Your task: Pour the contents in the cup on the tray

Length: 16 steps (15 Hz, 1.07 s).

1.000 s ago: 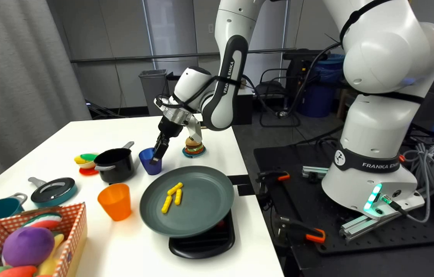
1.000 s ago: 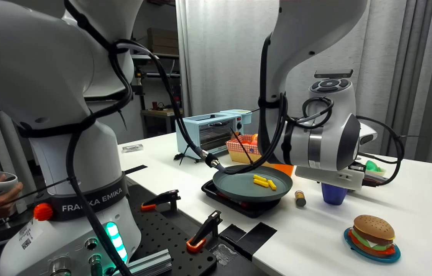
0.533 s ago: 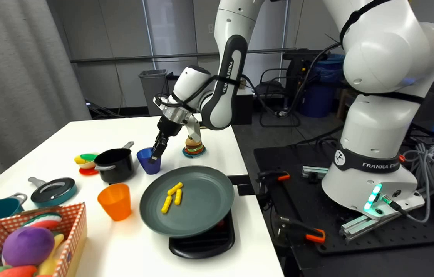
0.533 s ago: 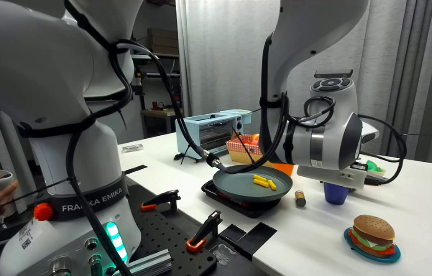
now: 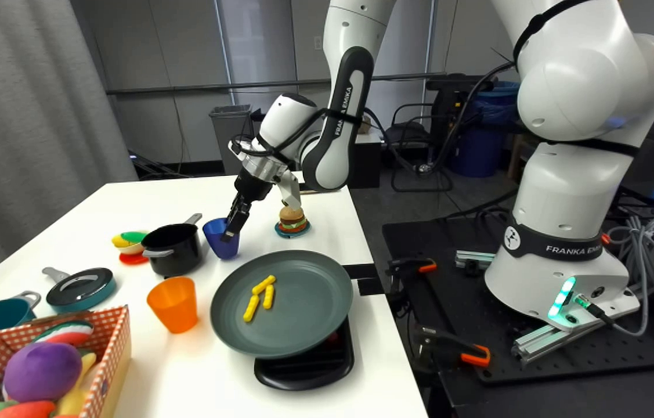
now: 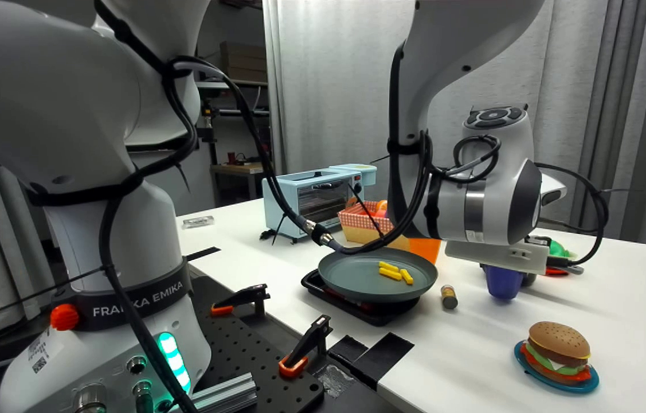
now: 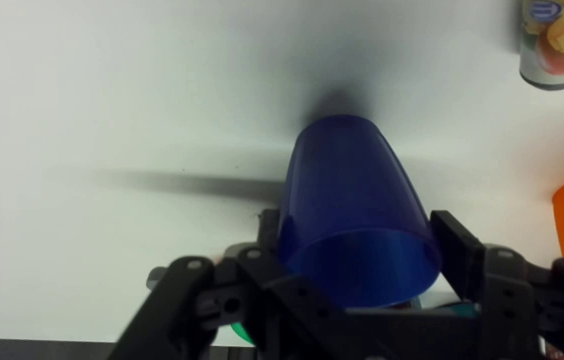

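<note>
Gripper [image 7: 359,234] enters from the bottom edge of the wrist view, its jaws parted by the width of the blue cup [image 7: 347,175], which is clamped between them. Fingers [image 7: 454,240] bear on opposite outer sides of the cup, close to its rim; the mouth faces the lower edge of that frame. Floor of the cup is hidden.

In an exterior view the robot arm [image 5: 356,87] slopes down to the cup, which is left of centre and near upright. Contact between its base and the white table [image 5: 199,371] cannot be determined. Three yellow stick-like pieces [image 5: 252,308] lie grouped in the left half of the round grey-green pan [image 5: 309,313], lower centre of the frame. The cup is apart from the pan, beyond its upper-left rim. The pan rests on a black stand [image 5: 303,380].

Other items, same frame: black pot [image 5: 170,252] just left of the cup; translucent orange cup [image 5: 176,305], upright, left of the pan; toy hamburger [image 5: 292,219] above the pan; checked-lined basket [image 5: 120,363] of soft toys, lower left.

Pale blue toaster oven [image 6: 323,203] is noted near mid-frame in an exterior view. Labelled can [image 7: 559,45] occupies the upper right corner of the wrist view.
</note>
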Each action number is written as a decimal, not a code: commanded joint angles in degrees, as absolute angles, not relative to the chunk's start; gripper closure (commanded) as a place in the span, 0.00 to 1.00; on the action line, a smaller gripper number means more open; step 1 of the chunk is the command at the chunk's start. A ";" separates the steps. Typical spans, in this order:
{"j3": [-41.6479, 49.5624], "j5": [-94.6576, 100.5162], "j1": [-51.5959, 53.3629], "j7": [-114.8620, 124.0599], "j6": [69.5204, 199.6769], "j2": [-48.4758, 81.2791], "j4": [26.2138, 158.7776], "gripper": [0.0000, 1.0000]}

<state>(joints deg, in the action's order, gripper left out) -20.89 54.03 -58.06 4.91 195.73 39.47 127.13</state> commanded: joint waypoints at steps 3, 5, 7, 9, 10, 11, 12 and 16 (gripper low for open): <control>-22.96 54.57 -58.87 5.86 195.85 31.51 133.12 0.50; -23.77 54.56 -59.10 6.10 195.81 28.82 135.05 0.50; -24.48 54.48 -59.31 6.44 195.86 25.82 137.14 0.50; -25.38 54.58 -59.77 6.86 195.82 22.83 139.25 0.50; -25.85 54.64 -60.03 7.10 195.85 21.43 140.25 0.50; -26.39 54.73 -60.34 7.45 195.80 19.81 141.42 0.50; -26.96 54.78 -60.66 7.83 195.83 18.32 142.55 0.50; -30.01 55.33 -62.54 9.77 195.92 12.65 147.21 0.50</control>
<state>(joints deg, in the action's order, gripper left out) -27.32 54.03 -59.85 6.77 195.76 18.87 142.26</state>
